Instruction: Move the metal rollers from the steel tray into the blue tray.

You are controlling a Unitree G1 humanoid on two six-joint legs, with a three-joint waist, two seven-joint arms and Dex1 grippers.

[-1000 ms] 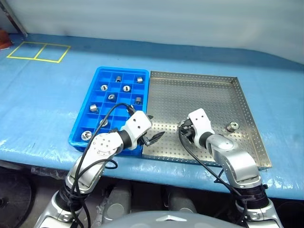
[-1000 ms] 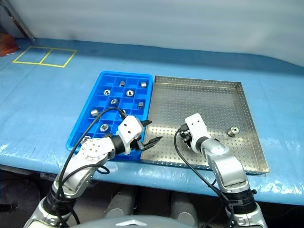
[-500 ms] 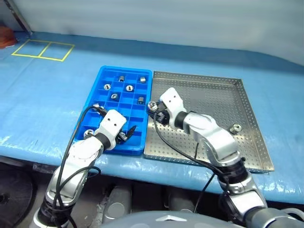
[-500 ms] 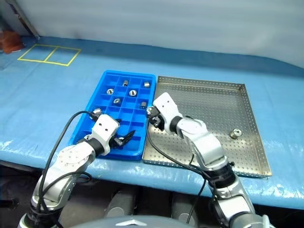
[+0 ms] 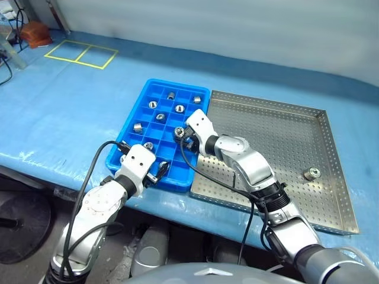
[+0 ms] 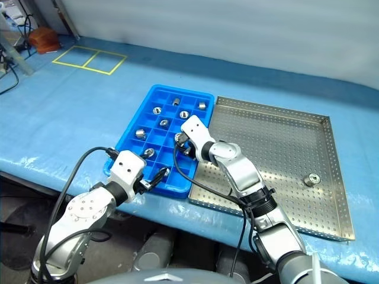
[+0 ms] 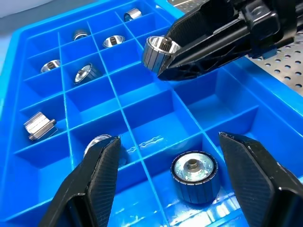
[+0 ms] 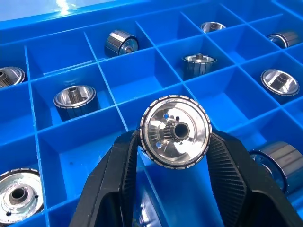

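My right gripper [image 5: 179, 135] is shut on one metal roller [image 8: 175, 131], a shiny ribbed cylinder, and holds it just above the middle compartments of the blue tray [image 5: 172, 82]. Several rollers [image 8: 75, 100] lie in the tray's other compartments. The left gripper [image 5: 159, 173] hangs open over the tray's near edge with nothing between its fingers [image 7: 94, 182]; a roller [image 7: 193, 175] sits in the compartment below it. The left wrist view also shows the right gripper's held roller [image 7: 158, 49]. To the right, the steel tray [image 5: 278, 121] holds one roller [image 5: 311, 173] near its right rim.
Both trays sit side by side on a blue-covered table [image 5: 71, 112]. Yellow tape squares [image 5: 82, 54] mark the far left, with a brown object [image 5: 35, 31] and cables beyond them. The table's front edge runs just under the trays.
The view has swung left. My right gripper carried the roller from the steel tray's front over to the blue tray. My left gripper moved left, from the trays' seam to the blue tray's near edge.
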